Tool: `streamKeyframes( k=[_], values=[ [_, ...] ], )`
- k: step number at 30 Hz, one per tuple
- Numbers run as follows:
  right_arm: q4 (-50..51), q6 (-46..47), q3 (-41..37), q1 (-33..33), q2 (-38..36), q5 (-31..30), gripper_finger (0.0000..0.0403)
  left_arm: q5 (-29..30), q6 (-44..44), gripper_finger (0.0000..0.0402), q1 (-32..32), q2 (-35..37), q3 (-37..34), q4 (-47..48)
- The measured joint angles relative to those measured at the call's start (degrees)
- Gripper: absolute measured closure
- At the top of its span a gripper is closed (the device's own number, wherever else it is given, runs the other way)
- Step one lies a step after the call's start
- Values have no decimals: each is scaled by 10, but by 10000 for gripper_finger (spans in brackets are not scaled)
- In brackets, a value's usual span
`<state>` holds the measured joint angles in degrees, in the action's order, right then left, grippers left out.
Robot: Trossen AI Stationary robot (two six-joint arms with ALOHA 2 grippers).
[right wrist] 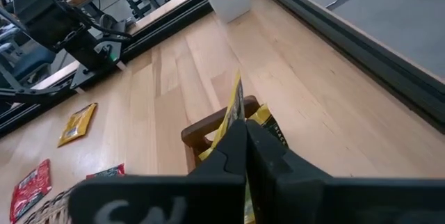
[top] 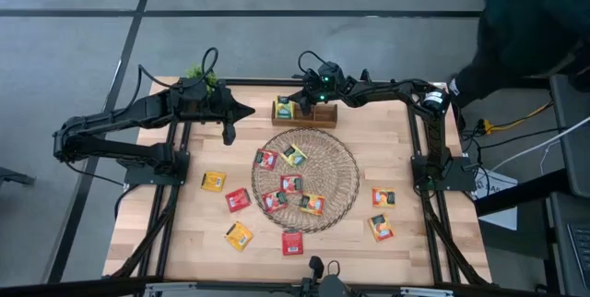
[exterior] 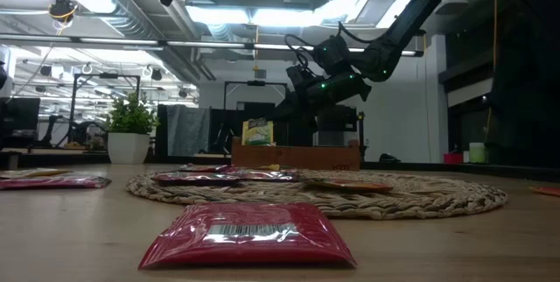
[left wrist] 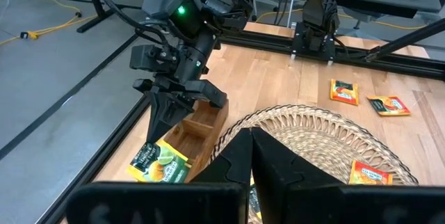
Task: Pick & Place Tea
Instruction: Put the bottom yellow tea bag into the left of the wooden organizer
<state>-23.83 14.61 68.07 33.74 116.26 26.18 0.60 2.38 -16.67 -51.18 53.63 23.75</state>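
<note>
Left gripper [top: 228, 136], jaws closed and empty, hovers left of the wicker mat [top: 343, 154] over bare desk [top: 387, 131]. Right gripper [top: 297, 103], just behind the mat, pinches a yellow tea sachet [right wrist: 235, 109] upright, edge-on, over the wooden box [top: 318, 116].

Both arms are matte black, built of jointed tubular links on squat black bases, with loose black cables looping over their upper joints. The right arm's black two-finger gripper [left wrist: 165, 122] carries a boxy wrist block with a lit green indicator lamp. The left arm's black gripper [top: 228, 135] ends in flat, tapered fingers.
</note>
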Motion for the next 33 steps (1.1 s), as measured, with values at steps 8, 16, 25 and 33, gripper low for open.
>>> streamKeyframes(
  k=[8,16,25,33],
  values=[
    [16,1,0,-1,0,-37,355,0,1,398,0,0,0,0],
    [25,3,0,-2,0,-37,320,-1,1,394,0,0,0,0],
    [22,29,22,-2,0,66,320,0,8,399,0,0,0,0],
    [116,22,105,-16,0,138,345,0,9,396,0,0,0,0]
  ],
)
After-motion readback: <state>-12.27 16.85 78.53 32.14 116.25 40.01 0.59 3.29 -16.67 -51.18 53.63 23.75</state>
